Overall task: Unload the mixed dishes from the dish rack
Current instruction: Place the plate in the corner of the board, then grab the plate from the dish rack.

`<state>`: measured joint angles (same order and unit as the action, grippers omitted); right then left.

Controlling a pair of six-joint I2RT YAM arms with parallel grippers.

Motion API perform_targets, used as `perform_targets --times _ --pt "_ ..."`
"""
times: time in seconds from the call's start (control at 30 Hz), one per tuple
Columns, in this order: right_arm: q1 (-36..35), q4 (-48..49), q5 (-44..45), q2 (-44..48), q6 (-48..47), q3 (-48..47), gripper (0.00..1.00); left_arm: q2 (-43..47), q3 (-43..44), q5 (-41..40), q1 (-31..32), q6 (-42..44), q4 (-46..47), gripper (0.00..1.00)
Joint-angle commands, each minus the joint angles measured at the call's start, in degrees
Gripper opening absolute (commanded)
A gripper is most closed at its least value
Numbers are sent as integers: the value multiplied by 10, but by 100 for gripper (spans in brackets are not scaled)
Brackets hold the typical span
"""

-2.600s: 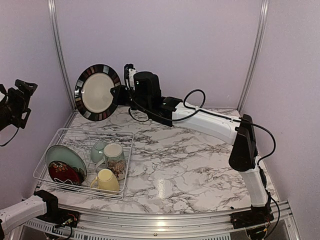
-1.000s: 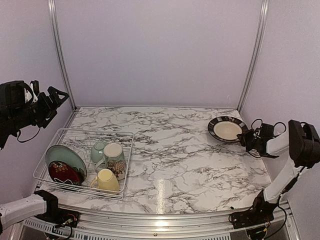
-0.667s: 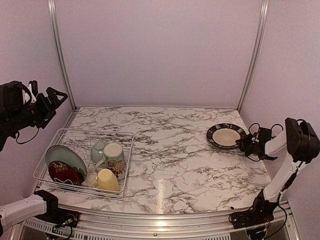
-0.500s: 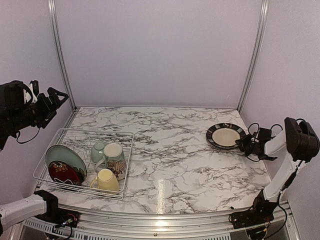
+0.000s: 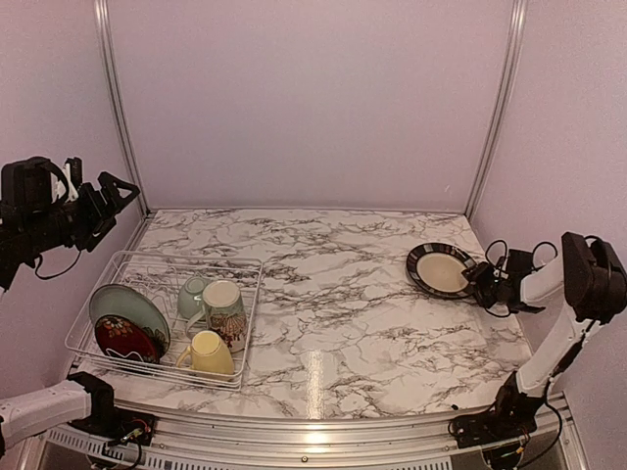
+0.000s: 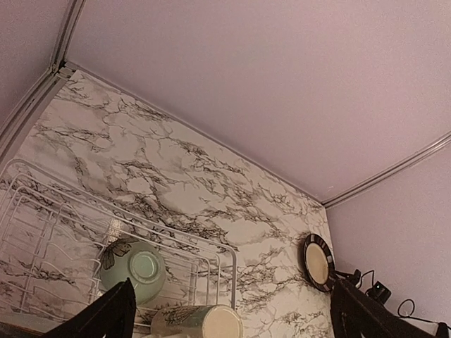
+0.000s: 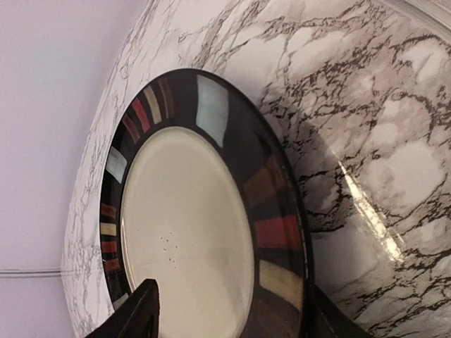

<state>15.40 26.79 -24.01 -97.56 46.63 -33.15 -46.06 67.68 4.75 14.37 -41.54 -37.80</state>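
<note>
Marble table (image 5: 343,294) carries rack (image 5: 186,257) and plate (image 5: 441,269); left tool (image 5: 114,202) gapes wide, right tool (image 5: 477,284) parted around plate's rim, contact cut off.

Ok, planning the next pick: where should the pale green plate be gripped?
Probably the top rim, from above: the pale green plate stands on edge in the dish rack, its lower front covered by the dark red patterned plate.
</note>
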Motion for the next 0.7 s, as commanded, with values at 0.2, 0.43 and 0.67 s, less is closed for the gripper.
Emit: perform_targets --times 0.2,0.43,0.67 --pt "4 -121 120 134 -96 -17 82 4 -14 -38 2 -17 -33 99" --pt "-1 -158 171 215 -142 -21 89 35 -16 -115 2 -32 -44 99" --pt "-90 -202 237 277 -199 -71 91 34 -17 -135 2 -71 -52 99"
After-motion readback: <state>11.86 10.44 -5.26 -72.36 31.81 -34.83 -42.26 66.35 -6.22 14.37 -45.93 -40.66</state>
